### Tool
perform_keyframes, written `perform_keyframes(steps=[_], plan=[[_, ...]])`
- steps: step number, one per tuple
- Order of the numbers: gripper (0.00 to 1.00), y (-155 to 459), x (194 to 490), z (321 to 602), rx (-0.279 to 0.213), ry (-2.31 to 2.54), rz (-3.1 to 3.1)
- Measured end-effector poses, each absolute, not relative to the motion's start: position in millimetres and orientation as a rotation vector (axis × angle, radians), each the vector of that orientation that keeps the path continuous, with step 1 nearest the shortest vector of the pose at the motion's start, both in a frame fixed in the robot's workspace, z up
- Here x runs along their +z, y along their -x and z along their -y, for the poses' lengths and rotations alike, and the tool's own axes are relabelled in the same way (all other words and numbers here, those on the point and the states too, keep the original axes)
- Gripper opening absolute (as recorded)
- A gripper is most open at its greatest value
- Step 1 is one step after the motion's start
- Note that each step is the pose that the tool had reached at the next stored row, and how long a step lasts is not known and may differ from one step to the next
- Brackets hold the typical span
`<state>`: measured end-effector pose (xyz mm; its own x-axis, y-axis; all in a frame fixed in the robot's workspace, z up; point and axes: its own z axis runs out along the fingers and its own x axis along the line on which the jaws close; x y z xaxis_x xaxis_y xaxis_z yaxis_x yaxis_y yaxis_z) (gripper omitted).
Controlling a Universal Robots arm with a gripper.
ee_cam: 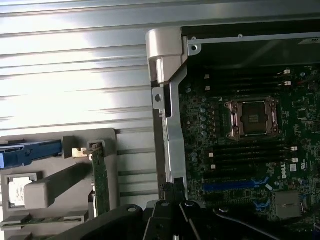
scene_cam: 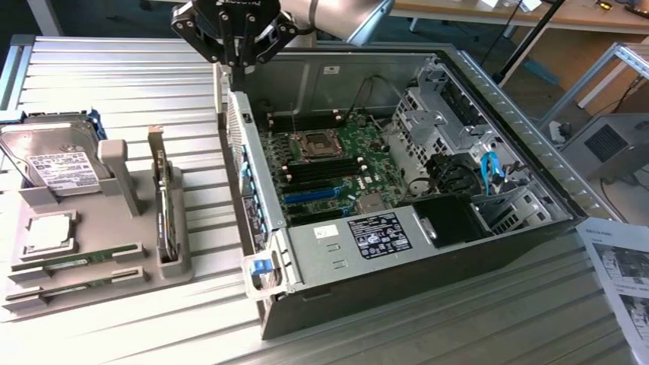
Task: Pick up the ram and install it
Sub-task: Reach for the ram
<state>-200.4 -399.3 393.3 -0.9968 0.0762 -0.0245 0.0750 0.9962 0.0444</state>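
Note:
Two ram sticks lie flat in the grey tray (scene_cam: 178, 266) at the exterior view's left: one ram (scene_cam: 81, 260) and a second ram (scene_cam: 66, 287) just in front of it. An edge of a ram stick (ee_cam: 50, 218) shows in the wrist view too. My gripper (scene_cam: 242, 68) hangs shut and empty over the back left corner of the open computer case (scene_cam: 335, 289), well away from the tray. In the wrist view the gripper (ee_cam: 170, 202) points down beside the case wall. The motherboard (scene_cam: 350, 141) lies inside with black memory slots (scene_cam: 324, 171) near the processor socket (scene_cam: 316, 141).
The tray also holds a hard drive (scene_cam: 61, 163), a square silver processor chip (scene_cam: 49, 232) and an upright card with a metal bracket (scene_cam: 163, 205). The case's drive cage (scene_cam: 446, 122) and cables fill its right side. A paper sheet (scene_cam: 624, 266) lies at the right.

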Motion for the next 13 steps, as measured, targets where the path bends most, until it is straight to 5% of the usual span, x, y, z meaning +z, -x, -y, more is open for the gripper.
perform_keyframes(steps=[13], plan=[[0.11, 228, 393, 399, 0.068, -0.118, -3.113]])
